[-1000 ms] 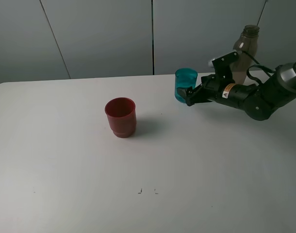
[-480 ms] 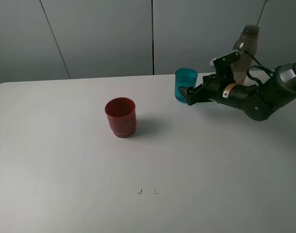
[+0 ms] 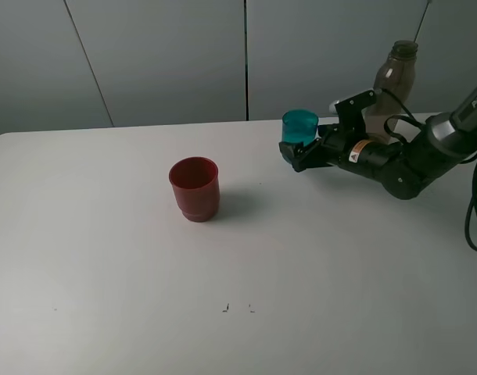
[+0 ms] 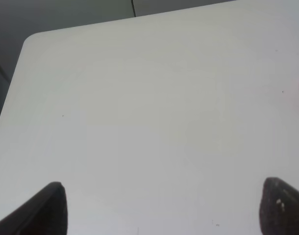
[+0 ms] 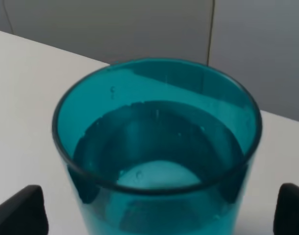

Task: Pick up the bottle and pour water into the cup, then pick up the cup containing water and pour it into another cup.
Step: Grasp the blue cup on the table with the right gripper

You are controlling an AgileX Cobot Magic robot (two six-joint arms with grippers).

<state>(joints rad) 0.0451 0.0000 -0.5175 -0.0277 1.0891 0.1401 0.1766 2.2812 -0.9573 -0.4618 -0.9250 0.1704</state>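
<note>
The right claw has slid closer to the teal cup, which stands near the bottle. Only its wrist view shows water inside, with the fingers wide apart on each side. The left claw is spread too, above the table. The red cup stands mid-table.

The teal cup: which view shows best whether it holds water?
The right wrist view: the teal cup fills the picture, with water visible inside. The exterior high view shows it small, contents unclear. The left wrist view misses it.
</note>
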